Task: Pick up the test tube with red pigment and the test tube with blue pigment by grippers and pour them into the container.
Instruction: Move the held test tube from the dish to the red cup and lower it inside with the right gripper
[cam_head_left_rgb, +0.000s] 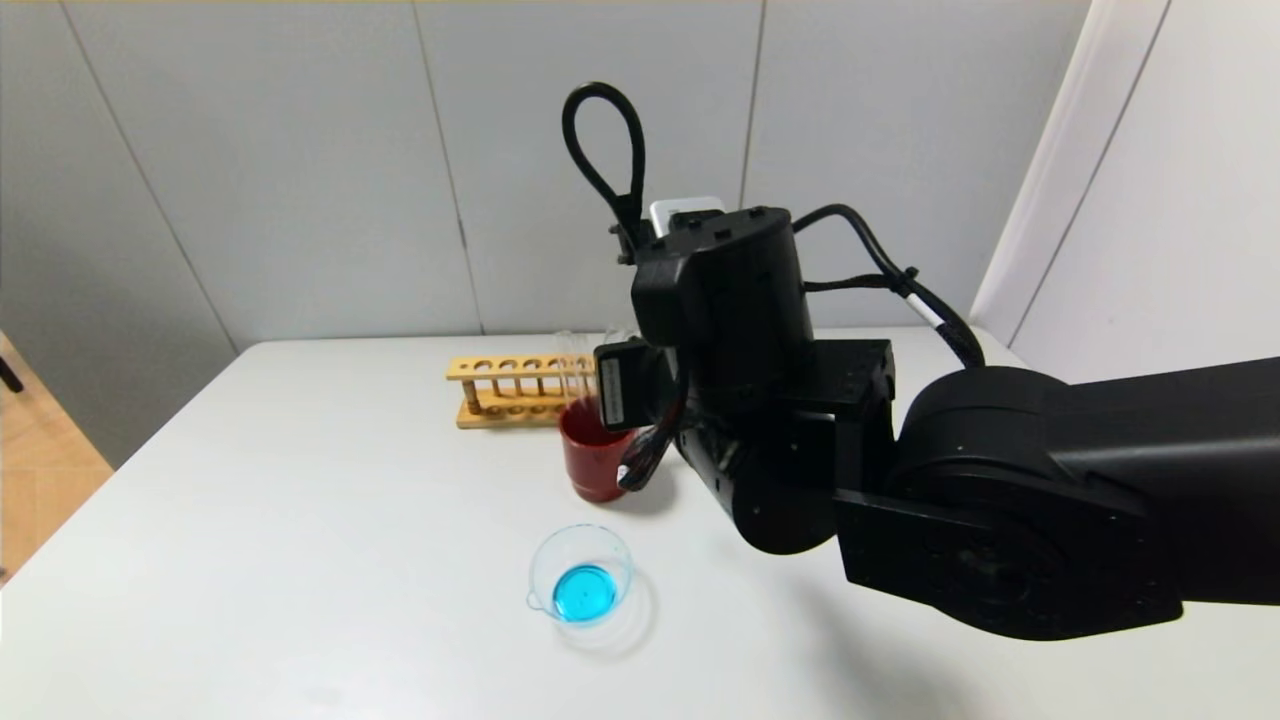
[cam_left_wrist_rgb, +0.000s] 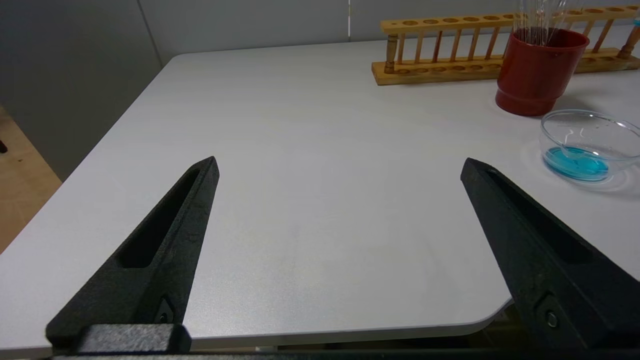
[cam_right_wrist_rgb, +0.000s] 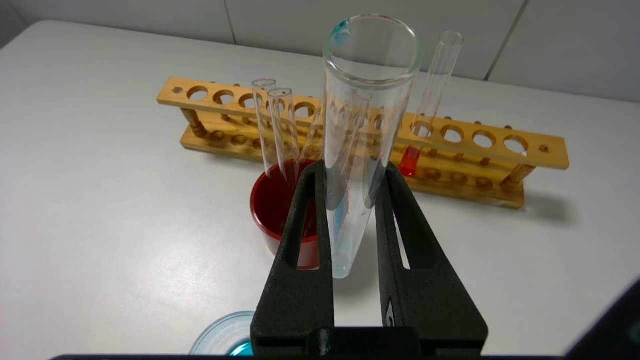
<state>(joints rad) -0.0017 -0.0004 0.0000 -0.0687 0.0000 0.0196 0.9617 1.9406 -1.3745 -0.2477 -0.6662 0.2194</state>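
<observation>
Blue liquid already lies in the container (cam_head_left_rgb: 581, 576), low in the middle of the head view, so I judge the blue half of the pouring done. My right gripper (cam_right_wrist_rgb: 350, 185) has its jaws clamped on a nearly drained clear tube, the test tube with blue pigment (cam_right_wrist_rgb: 361, 145), upright in the centre of the right wrist view, with only a blue smear left inside it. It stands just beside the dark red cup (cam_right_wrist_rgb: 278, 210), which holds colourless tubes. The test tube with red pigment (cam_right_wrist_rgb: 425, 107) waits in the wooden rack (cam_right_wrist_rgb: 505, 145), right of centre, a little red at its bottom; it is not yet poured. My left gripper (cam_left_wrist_rgb: 340, 172) hangs idle over the white surface (cam_left_wrist_rgb: 300, 125), jaws wide apart.
</observation>
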